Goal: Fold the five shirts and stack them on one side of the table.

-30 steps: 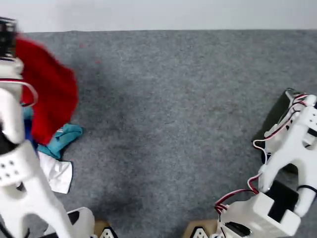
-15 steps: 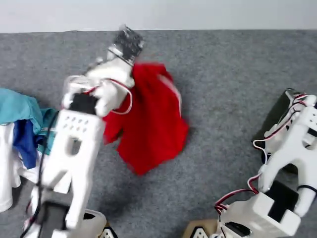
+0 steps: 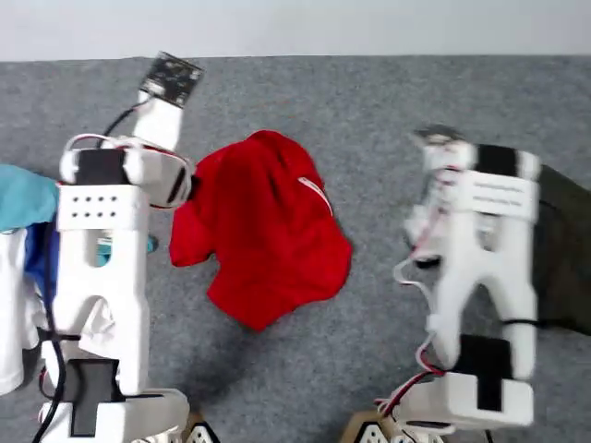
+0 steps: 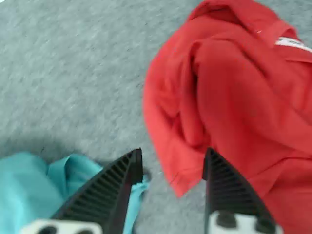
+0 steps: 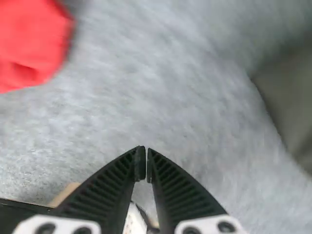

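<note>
A crumpled red shirt [image 3: 263, 226] lies in the middle of the grey table; it is also the red shirt [image 4: 229, 83] in the left wrist view and a red shirt corner [image 5: 29, 41] in the right wrist view. My left gripper [image 4: 170, 168] is open, just off the shirt's edge, holding nothing. At the table's left edge lies a heap of shirts [image 3: 23, 268]: teal, blue and white; its teal shirt [image 4: 29, 195] is under the left gripper. My right gripper [image 5: 143, 163] is shut on nothing, above bare carpet to the right of the red shirt.
A dark green cloth [image 3: 561, 249] lies at the table's right edge, behind the right arm [image 3: 480, 249]. The grey table surface [image 3: 369, 120] is bare at the back. A pale wall [image 3: 295, 28] runs along the far edge.
The left arm carried the red shirt from the left heap to the table's middle and let it go; the shirt now lies crumpled. The right arm swung up and leftward from the right edge.
</note>
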`<action>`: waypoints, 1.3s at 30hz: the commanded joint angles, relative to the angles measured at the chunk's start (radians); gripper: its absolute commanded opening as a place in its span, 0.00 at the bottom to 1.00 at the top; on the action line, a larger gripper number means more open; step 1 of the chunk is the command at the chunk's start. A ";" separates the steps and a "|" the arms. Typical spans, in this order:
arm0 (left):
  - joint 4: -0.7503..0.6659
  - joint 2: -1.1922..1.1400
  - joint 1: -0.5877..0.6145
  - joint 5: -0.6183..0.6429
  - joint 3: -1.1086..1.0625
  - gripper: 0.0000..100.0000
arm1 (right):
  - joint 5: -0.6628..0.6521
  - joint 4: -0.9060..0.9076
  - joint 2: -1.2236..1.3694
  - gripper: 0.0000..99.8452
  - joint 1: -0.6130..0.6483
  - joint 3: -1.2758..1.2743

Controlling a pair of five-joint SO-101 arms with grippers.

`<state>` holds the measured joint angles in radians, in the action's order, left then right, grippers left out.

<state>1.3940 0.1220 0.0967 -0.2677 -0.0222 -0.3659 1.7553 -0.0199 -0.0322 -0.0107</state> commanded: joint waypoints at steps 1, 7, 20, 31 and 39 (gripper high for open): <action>0.043 0.005 0.084 -0.008 0.067 0.19 | 0.009 0.015 0.045 0.06 0.180 0.103; 0.044 -0.003 0.296 0.044 0.068 0.20 | 0.006 0.035 0.185 0.22 0.395 0.178; 0.044 -0.005 0.583 0.046 0.061 0.20 | 0.012 0.025 0.331 0.21 0.880 0.195; 0.040 0.000 0.606 0.044 0.018 0.20 | 0.048 -0.097 0.479 0.22 0.972 0.195; 0.040 0.002 0.609 0.038 0.018 0.20 | 0.049 -0.173 0.644 0.21 0.969 0.215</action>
<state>1.4293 0.1128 0.7012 -0.2263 -0.0100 -0.3291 1.5973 0.5907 0.9283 0.1396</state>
